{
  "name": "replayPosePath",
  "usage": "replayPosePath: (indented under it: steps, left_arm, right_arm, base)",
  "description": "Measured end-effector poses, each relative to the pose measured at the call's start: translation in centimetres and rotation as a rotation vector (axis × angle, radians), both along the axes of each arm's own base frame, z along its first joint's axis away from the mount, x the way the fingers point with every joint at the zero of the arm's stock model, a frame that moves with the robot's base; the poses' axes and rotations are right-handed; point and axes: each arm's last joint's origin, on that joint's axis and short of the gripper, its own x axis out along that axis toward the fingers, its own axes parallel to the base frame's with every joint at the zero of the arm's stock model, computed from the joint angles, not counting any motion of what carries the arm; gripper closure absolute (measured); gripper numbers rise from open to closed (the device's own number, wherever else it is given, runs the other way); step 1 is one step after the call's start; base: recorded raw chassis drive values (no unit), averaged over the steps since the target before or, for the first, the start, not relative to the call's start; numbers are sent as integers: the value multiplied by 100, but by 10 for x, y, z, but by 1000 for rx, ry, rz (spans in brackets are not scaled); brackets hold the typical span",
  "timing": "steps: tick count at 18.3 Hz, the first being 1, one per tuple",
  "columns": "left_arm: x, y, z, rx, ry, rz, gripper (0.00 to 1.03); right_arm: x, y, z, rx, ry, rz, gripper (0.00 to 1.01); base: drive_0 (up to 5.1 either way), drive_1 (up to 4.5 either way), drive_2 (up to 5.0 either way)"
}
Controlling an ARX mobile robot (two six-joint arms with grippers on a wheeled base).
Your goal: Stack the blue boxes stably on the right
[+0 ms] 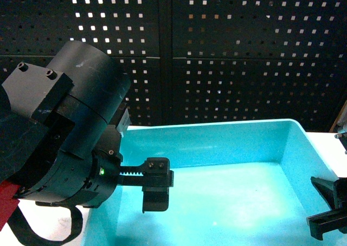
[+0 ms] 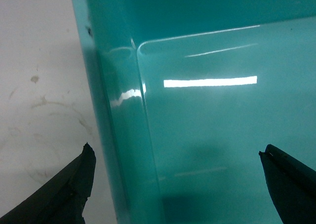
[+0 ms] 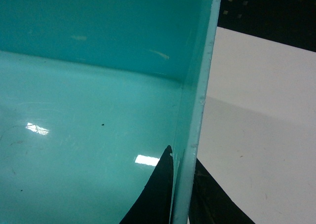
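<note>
Turquoise: we count one box [image 1: 227, 143] on a white table [image 2: 39, 76]; our left gripper [image 2: 175, 184] straddles its 9 o'clock wall wide, right gripper [image 3: 180, 194] pinches the 3 o'clock wall; black pegboard [image 1: 244, 51] behind.

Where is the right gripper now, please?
In the head view the right gripper is at the lower right, astride the turquoise tub's right wall; the right wrist view shows one finger inside it.

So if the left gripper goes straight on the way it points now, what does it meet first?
Most likely the left wall of the turquoise tub: the open left gripper straddles it, one finger outside, one inside. Depth is unclear.
</note>
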Motion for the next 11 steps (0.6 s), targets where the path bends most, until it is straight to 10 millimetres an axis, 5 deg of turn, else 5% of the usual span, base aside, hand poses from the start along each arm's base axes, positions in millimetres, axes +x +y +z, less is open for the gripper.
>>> replayPosePath:
  steps: [11]
  left_arm:
    - [-11,-1,-7,3,39,126,5]
  right_arm:
    - [-5,1,-1,-4,-13,-6,94]
  base:
    - [0,0,0]
